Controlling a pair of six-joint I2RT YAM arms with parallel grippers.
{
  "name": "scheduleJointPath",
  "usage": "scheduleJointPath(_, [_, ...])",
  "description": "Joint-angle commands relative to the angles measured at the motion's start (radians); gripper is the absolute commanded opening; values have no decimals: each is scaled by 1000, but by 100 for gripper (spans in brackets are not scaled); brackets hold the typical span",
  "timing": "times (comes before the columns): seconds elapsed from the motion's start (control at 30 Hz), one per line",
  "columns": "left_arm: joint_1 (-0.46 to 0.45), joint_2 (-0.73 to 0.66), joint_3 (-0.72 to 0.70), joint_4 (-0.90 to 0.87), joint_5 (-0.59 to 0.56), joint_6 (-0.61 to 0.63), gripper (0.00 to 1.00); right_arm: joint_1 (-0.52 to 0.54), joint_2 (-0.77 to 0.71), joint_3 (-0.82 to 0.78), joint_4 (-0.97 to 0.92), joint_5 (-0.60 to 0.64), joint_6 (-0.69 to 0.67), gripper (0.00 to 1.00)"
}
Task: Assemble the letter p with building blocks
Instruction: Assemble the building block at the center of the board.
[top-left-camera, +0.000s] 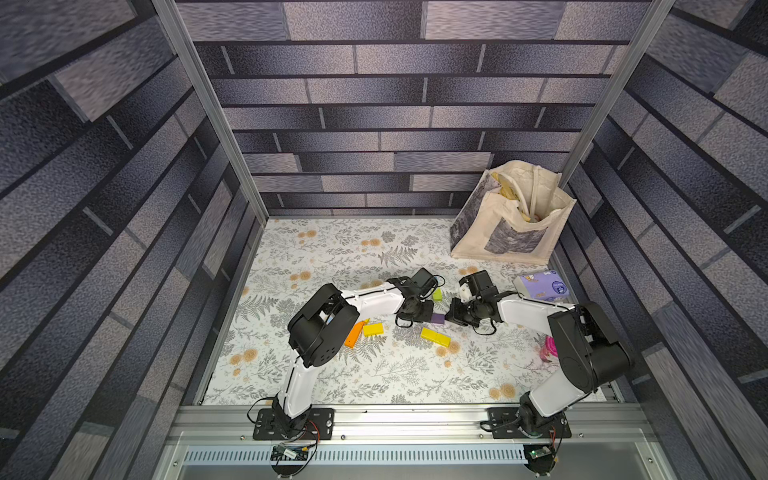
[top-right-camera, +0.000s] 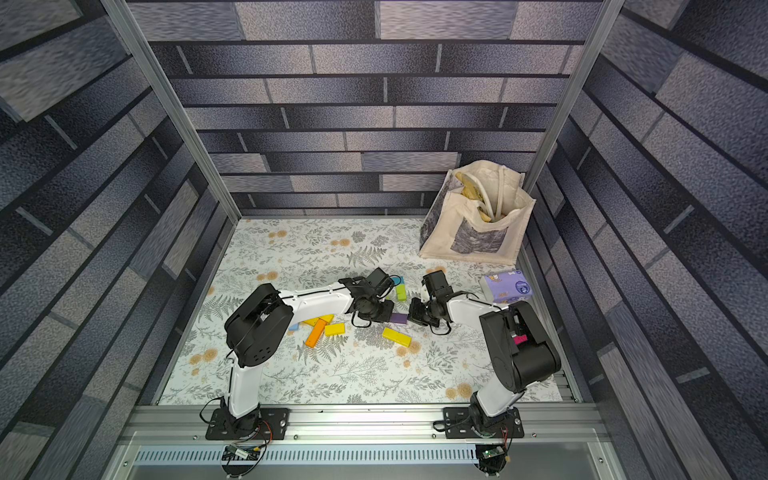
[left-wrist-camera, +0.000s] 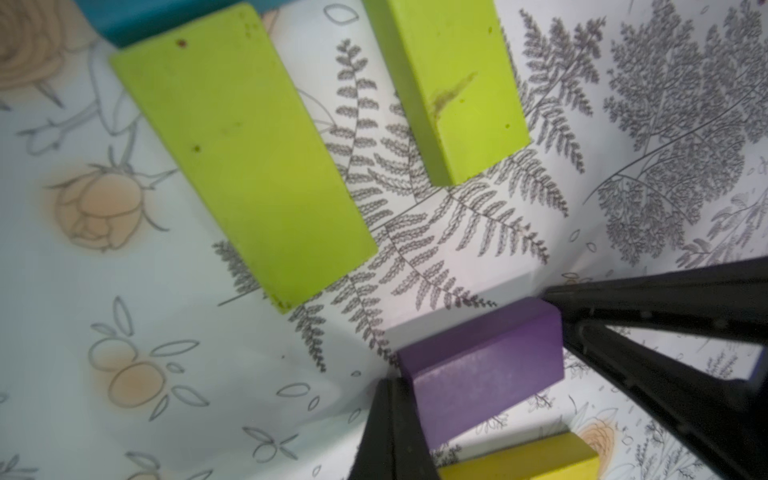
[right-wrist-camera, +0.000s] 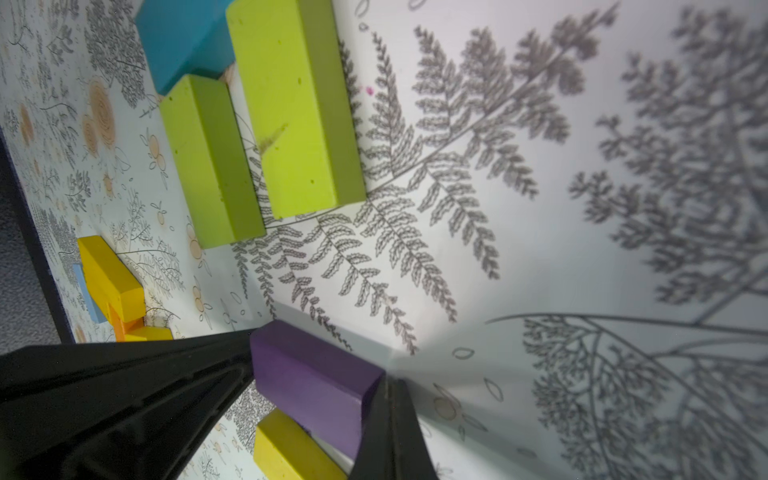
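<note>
So both arms are reaching into the middle of the floral-print table cover (top-left-camera: 332, 257), and the purple rectangular block (top-left-camera: 438, 319) lies flat right between them. The left gripper (left-wrist-camera: 390, 399) is clenched with nothing in it, its tip up against one end of the purple block. Same for the right gripper (right-wrist-camera: 388, 388): jaws pinched together, empty, sitting at the other end. From the wrist views both tips look like they're touching the block, so it's sandwiched rather than grasped. Just past it, on the far side from the arm bases, are one lime green painted block (left-wrist-camera: 245, 158) and a second lime green block (left-wrist-camera: 457, 83), side by side with a gap, plus a teal block (right-wrist-camera: 183, 37) at their far ends. A mustard-yellow flat block (top-left-camera: 435, 336) lies just beside the purple one on the near side. Over by the left arm's elbow there's a loose cluster: an orange block (top-right-camera: 315, 332), a yellow block (top-right-camera: 334, 329) and a light blue block (right-wrist-camera: 89, 295). A lilac tissue pack (top-left-camera: 540, 284) and a cream canvas tote bag (top-left-camera: 511, 216) are off by the right-hand wall.
</note>
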Motion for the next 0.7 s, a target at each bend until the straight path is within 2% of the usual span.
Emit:
scheduleJointPath(0.0, [-13, 34, 43, -19, 75, 33, 0, 6, 43, 20, -47, 36, 8, 0])
scheduleJointPath(0.3, [-8, 108, 152, -99, 81, 29, 0, -4, 107, 82, -73, 58, 26, 0])
scheduleJointPath(0.67, [29, 137, 190, -106, 70, -40, 0, -8, 164, 120, -83, 59, 38, 0])
